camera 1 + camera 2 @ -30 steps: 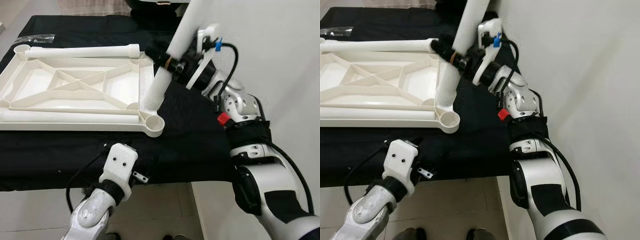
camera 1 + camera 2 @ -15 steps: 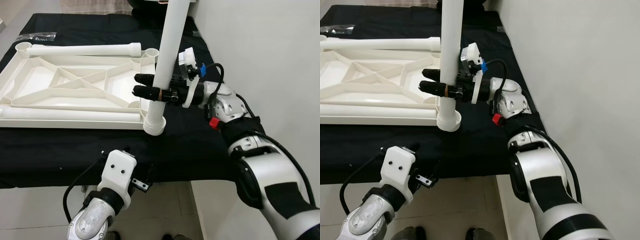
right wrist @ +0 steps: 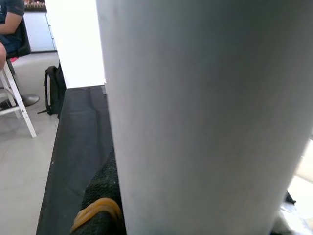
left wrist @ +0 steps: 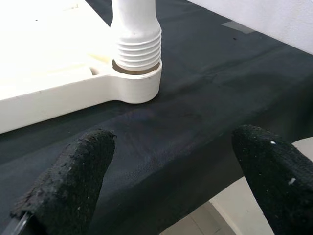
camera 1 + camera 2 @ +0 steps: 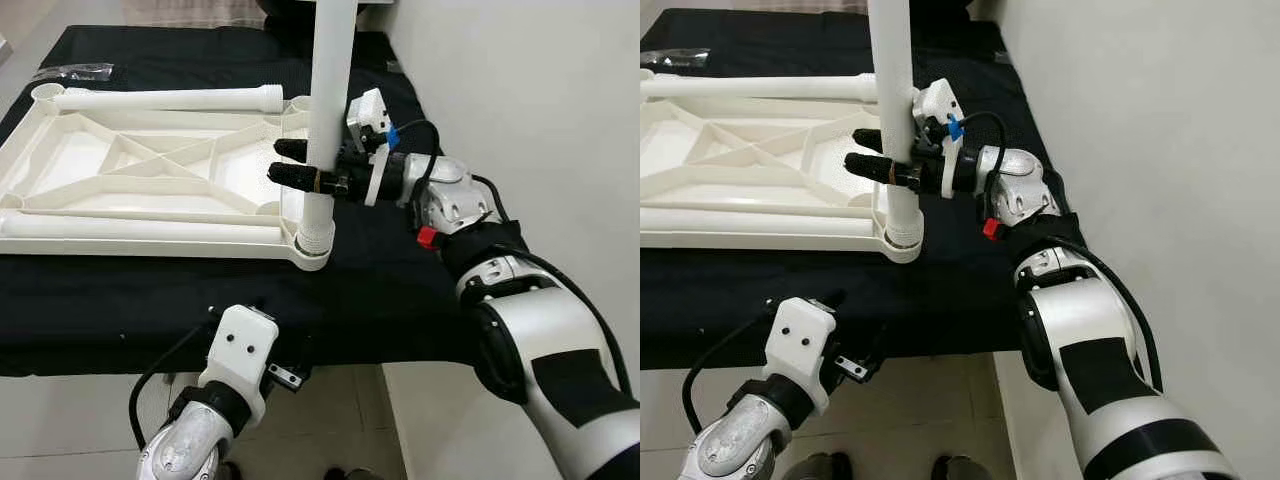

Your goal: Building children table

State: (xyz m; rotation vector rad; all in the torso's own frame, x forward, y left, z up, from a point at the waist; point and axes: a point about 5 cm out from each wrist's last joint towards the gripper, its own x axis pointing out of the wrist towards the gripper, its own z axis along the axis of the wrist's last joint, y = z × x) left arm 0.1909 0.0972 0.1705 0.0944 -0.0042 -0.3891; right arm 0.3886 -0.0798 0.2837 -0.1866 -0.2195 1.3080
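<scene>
White plastic dominates the eye views: an upturned table top (image 5: 150, 170) lies on a black cloth (image 5: 380, 290), and a table leg (image 5: 328, 110) stands upright with its threaded end in the corner socket (image 5: 313, 250) nearest the robot's right arm. The right gripper (image 5: 290, 162) clasps that leg just above the socket, one black finger on each side. Two more legs (image 5: 165, 99) lie flat along the table top's edges. The left gripper (image 5: 245, 355) hovers above the cloth's front edge, near the socket.

From the left wrist, its fingers (image 4: 68, 181) are spread wide and hold nothing, the socket beyond them.

From the right wrist, the leg (image 3: 205, 107) presses close against a black finger (image 3: 100, 200); a seated person (image 3: 10, 24) is far off.
</scene>
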